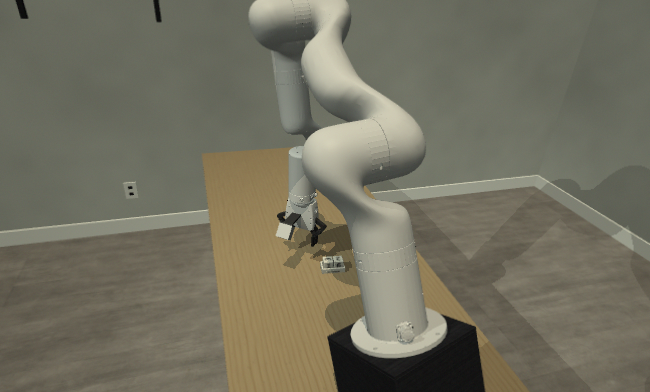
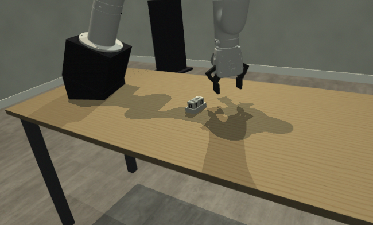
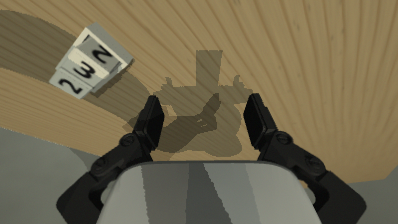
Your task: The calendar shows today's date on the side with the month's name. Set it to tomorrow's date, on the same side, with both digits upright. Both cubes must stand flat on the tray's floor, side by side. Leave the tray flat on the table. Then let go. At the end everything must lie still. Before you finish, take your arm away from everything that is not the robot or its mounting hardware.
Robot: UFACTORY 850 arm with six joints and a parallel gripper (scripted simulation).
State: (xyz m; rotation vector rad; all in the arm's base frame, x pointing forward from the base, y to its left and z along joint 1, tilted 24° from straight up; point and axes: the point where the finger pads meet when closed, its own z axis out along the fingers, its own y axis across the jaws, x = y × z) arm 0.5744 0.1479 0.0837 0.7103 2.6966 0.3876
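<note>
The calendar is a small grey tray [image 2: 195, 109] on the wooden table with two white cubes [image 2: 195, 102] standing side by side in it. In the exterior view the side facing the camera reads 0 and 7. In the wrist view the tray [image 3: 91, 61] shows at the upper left, with the digits 2, 3 and 2 on the surfaces facing up. It also shows in the top view [image 1: 333, 264]. My gripper [image 2: 227, 85] hangs open and empty above the table, to the right of the tray and apart from it. It also shows in the wrist view [image 3: 205, 125] and in the top view [image 1: 302, 233].
The arm's black base block [image 2: 94, 69] stands at the table's left end. A black upright stand [image 2: 167, 34] is behind the table. The table's near edge [image 2: 159, 163] runs across the front.
</note>
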